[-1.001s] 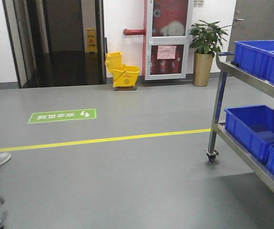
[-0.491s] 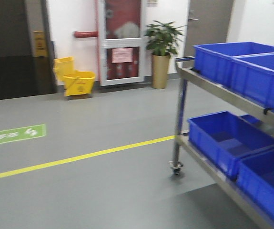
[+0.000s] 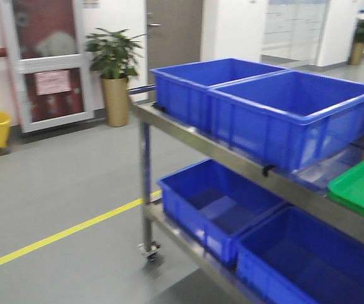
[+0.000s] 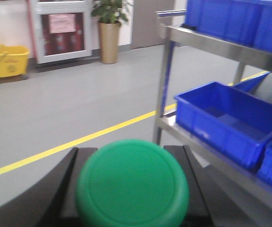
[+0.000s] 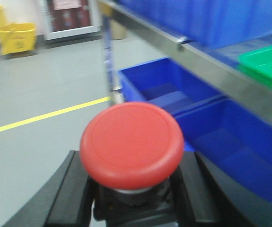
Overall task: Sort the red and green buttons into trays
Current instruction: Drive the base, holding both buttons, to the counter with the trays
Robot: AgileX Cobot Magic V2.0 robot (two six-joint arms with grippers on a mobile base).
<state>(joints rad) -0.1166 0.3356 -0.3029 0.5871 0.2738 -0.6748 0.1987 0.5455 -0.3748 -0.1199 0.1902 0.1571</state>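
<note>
Your left end effector is pinching the green button. The domed cap sits between its two dark fingers and fills the space between them, facing the wrist camera. Its base is hidden under the cap.

Your right end effector is pinching the red button in the same way. The cap stands above the fingers, and the dark base is clamped between them.

A steel cart stands ahead and to the right of both end effectors. The green tray lies on its top shelf, ahead of the right end effector, up and to its right. In the front view the tray shows at the right edge, near the closer of two blue crates on that shelf. Only part of it is in view.

More blue crates sit on the lower shelf, ahead and to the right of the left end effector and just beyond the right one.

A yellow floor line crosses the grey floor ahead of the left end effector. Farther ahead by the wall stand a potted plant and, off to the left, a yellow mop bucket. All three views are somewhat blurred.
</note>
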